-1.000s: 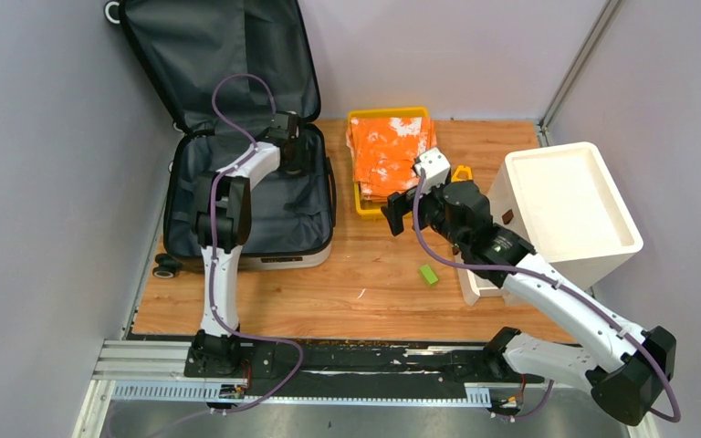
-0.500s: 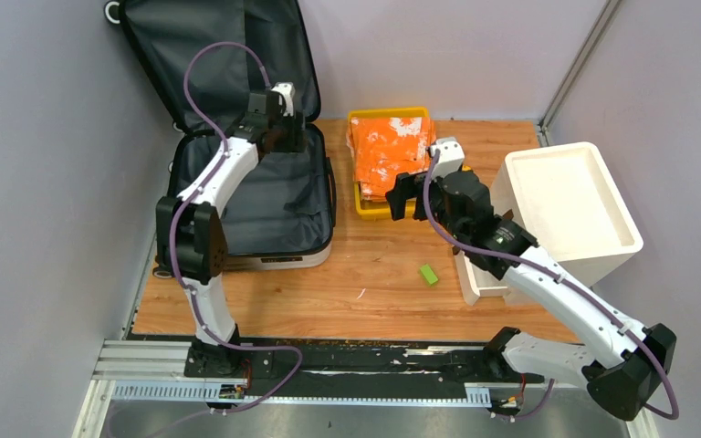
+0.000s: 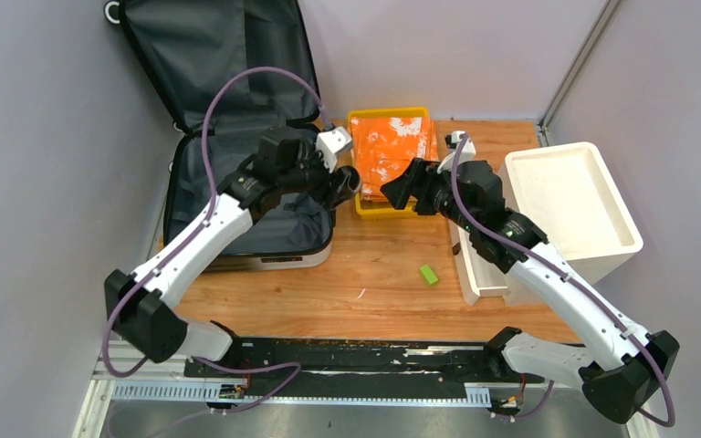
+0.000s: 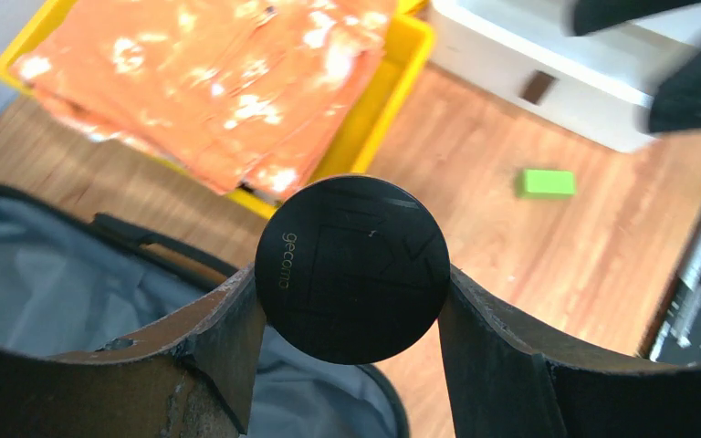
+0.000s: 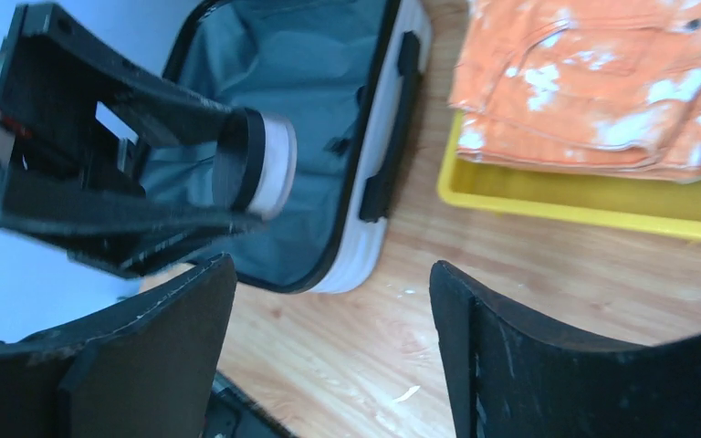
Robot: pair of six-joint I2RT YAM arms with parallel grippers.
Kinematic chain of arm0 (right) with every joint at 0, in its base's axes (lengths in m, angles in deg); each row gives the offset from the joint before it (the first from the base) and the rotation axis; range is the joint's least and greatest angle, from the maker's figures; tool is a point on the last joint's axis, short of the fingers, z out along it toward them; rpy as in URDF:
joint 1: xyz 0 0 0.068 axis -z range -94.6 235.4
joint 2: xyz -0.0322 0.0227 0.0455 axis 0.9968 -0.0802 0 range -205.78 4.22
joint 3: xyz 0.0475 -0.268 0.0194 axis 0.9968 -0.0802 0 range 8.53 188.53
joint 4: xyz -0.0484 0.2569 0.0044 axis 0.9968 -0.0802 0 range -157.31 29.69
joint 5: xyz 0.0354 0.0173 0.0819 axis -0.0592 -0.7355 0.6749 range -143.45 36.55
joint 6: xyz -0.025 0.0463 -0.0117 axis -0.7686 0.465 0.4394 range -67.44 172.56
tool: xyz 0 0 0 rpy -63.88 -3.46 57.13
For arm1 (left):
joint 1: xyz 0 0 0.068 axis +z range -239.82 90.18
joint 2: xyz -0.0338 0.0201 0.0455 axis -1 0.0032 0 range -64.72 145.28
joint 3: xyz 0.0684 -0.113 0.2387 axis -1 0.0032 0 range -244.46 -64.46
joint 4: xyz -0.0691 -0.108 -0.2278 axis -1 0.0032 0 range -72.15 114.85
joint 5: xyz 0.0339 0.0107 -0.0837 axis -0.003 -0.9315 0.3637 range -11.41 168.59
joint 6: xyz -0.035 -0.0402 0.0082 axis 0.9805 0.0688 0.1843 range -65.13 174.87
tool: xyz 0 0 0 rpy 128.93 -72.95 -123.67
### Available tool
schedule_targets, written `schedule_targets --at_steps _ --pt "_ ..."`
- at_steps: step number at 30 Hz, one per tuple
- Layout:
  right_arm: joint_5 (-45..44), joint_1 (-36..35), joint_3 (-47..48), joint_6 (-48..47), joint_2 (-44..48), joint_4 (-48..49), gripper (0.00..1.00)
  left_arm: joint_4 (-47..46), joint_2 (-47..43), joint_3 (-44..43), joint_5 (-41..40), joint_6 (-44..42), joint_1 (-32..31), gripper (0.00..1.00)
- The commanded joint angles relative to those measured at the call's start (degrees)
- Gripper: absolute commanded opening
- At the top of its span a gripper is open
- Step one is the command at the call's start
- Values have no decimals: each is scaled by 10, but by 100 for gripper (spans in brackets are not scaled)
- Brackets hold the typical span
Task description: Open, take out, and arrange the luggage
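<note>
Grey walls on three sides, a wooden table [image 3: 365,265] below. On it, by count: one luggage [image 3: 292,228], one yellow tray [image 3: 374,211], one pile of orange cloth [image 3: 388,151], one white foam box [image 3: 570,196], one small green block [image 3: 429,274]. Also one round black-lidded jar [image 4: 351,269], up in the air.

Luggage at the back left, lying open: base flat along the table's left edge, lid propped upright against the back wall, grey lining showing. Tray at the back middle, just beside the luggage, filled by the cloth. Foam box hard by the right wall. Green block alone on the bare wood between luggage and box, apart from both.

Left gripper [image 3: 345,180]: clamped on the jar, a finger on each side, above the luggage's right rim. Right gripper [image 3: 404,190]: jaws apart, nothing between, facing the jar from just beside it, above the tray's near edge.

Open wood across the near middle; little room between the two grippers.
</note>
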Motion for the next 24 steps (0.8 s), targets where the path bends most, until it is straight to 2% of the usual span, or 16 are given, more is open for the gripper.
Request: schedule_targets --at_steps 1,5,11,16,22,24 --pt "76 5 5 90 6 47 76 -62 -85 59 91 -45 -15 41" --pt "116 6 -28 133 15 96 70 -83 -129 107 143 -55 -27 41" --pt "195 6 -39 161 -4 135 73 -65 -149 129 156 -71 -28 41" --pt "267 6 -38 175 -45 152 70 -55 -146 132 181 -75 -28 40" --pt "301 6 -35 197 -88 151 56 -45 -142 134 192 -87 -29 39" --pt "297 6 -33 195 -92 151 44 -36 -139 131 192 -92 -29 39"
